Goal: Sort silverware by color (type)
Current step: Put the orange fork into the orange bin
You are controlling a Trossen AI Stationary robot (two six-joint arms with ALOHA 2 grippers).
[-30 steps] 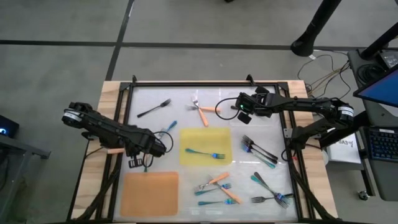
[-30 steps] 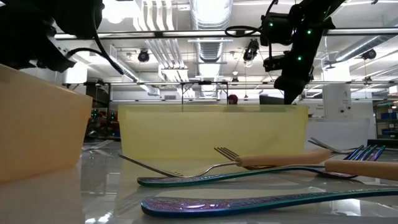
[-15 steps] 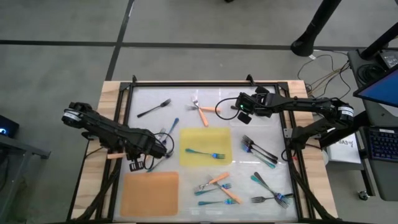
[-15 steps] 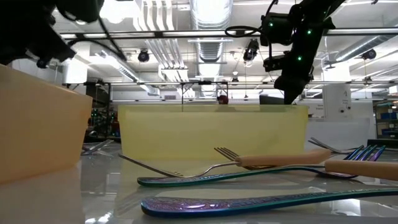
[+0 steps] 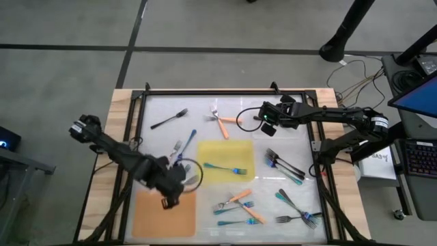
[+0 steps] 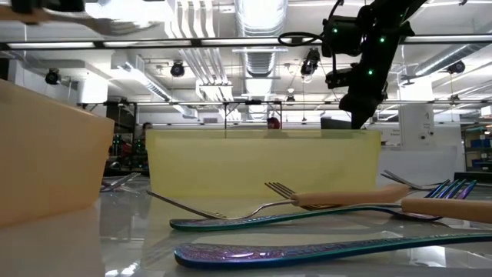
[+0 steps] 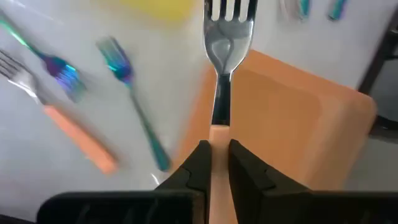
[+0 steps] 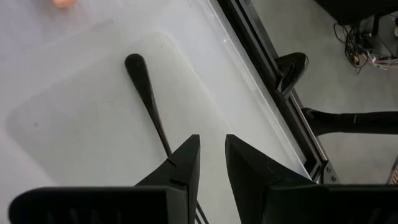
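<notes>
My left jaws (image 7: 216, 163) are clamped on the orange handle of an orange-handled fork (image 7: 222, 59), silver head pointing away from me, held above the far edge of the orange mat (image 5: 164, 212). In the high view that gripper (image 5: 172, 195) sits over the mat's top right corner, blurred.

Right jaws (image 8: 211, 163) hover over the desk (image 5: 198, 113) near its far right part, slightly parted with a dark fork (image 8: 148, 100) lying below them; I'm not gripping it.

Rest of the silverware is spread over the desk: a blue-teal fork (image 5: 225, 168) on the yellow mat (image 5: 225, 160), a dark fork (image 5: 168, 119) far left, an orange-handled pair (image 5: 222, 121) far centre, a dark cluster (image 5: 285, 166) right of the yellow mat, mixed orange and teal ones (image 5: 239, 205) near centre, and more dark and teal ones (image 5: 298, 210) near right.
</notes>
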